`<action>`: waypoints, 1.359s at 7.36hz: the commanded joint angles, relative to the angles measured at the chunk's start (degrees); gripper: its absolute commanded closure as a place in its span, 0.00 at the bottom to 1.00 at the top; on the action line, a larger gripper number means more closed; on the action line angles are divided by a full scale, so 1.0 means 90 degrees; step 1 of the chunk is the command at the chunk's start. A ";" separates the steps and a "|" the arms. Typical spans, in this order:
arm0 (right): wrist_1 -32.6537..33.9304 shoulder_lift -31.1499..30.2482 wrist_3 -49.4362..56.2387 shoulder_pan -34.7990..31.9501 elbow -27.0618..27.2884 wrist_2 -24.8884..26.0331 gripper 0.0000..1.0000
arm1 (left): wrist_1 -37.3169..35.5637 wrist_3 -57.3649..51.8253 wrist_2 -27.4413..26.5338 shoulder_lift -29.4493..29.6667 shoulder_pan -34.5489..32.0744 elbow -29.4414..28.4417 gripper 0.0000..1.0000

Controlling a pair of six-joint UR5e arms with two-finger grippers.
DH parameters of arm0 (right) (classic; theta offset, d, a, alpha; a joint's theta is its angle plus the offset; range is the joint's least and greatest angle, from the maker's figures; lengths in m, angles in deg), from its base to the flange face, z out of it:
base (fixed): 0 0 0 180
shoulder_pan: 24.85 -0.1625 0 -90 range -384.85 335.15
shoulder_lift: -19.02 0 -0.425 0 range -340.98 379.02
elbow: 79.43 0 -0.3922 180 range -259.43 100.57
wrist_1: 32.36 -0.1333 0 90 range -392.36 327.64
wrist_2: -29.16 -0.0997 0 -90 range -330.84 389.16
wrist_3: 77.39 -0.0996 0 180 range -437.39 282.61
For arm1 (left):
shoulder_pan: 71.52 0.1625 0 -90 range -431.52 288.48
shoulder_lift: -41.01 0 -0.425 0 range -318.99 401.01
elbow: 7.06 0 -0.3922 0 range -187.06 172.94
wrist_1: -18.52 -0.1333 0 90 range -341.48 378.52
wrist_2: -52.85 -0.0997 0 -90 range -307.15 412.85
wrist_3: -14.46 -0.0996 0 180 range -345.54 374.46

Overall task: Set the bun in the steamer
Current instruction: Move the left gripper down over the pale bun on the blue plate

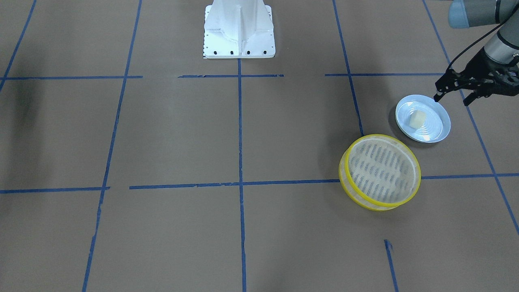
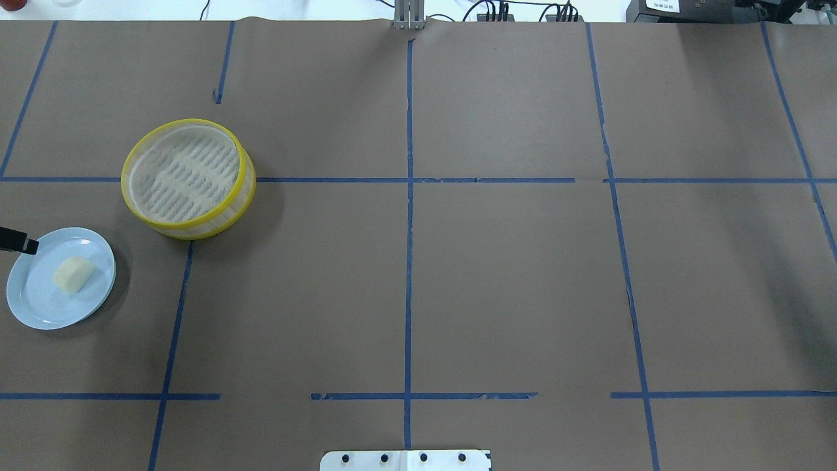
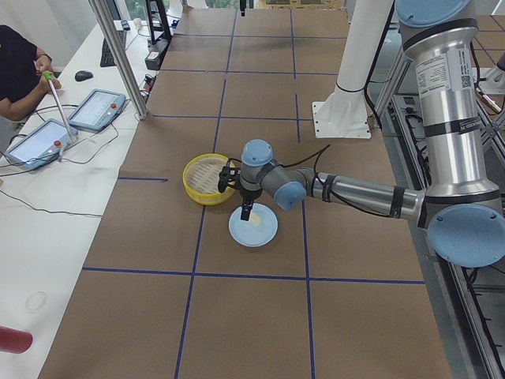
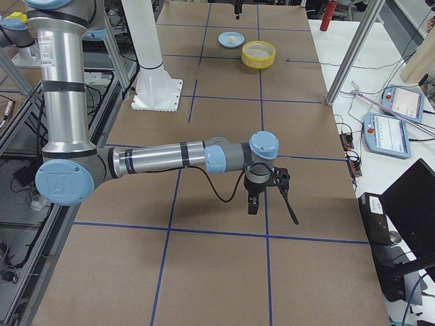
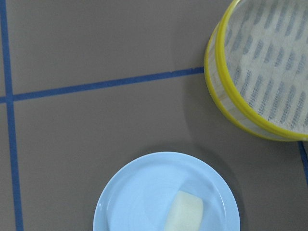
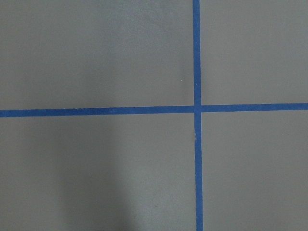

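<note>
One bun (image 2: 73, 273) lies near the middle of one pale blue plate (image 2: 39, 311) (nothing else touches it). In the overhead view, one steamer (image 2: 219, 222), yellow-rimmed with a slotted floor, stands at about 1 o'clock from the plate, near it but apart. Two claws show. The left claw (image 1: 452, 98) hangs over the plate's edge, at about 10 o'clock from the bun in that same view, with its two fingers spread wide and gripping nothing. The right claw (image 4: 251, 199) hovers well apart from all this, over the table (image 2: 510, 275) and its blue tape lines (image 2: 409, 261). It shows only in a side view, so I cannot tell whether it is open or closed.
</note>
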 commanded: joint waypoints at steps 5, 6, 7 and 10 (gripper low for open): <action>0.0000 0.0000 0.0000 -0.0002 0.0000 0.0000 0.00 | 0.0769 0.1213 -0.0785 0.0242 0.1303 -0.0650 0.00; 0.0000 0.0000 0.0000 -0.0002 0.0000 0.0000 0.00 | 0.0653 0.1009 -0.0794 0.0271 0.1294 -0.0699 0.00; 0.0000 0.0000 0.0000 -0.0002 0.0000 0.0000 0.00 | 0.0564 0.0804 -0.0794 0.0310 0.1303 -0.0786 0.00; 0.0000 0.0000 0.0000 0.0008 0.0010 0.0000 0.00 | 0.0554 0.0597 -0.0784 0.0330 0.1303 -0.0865 0.00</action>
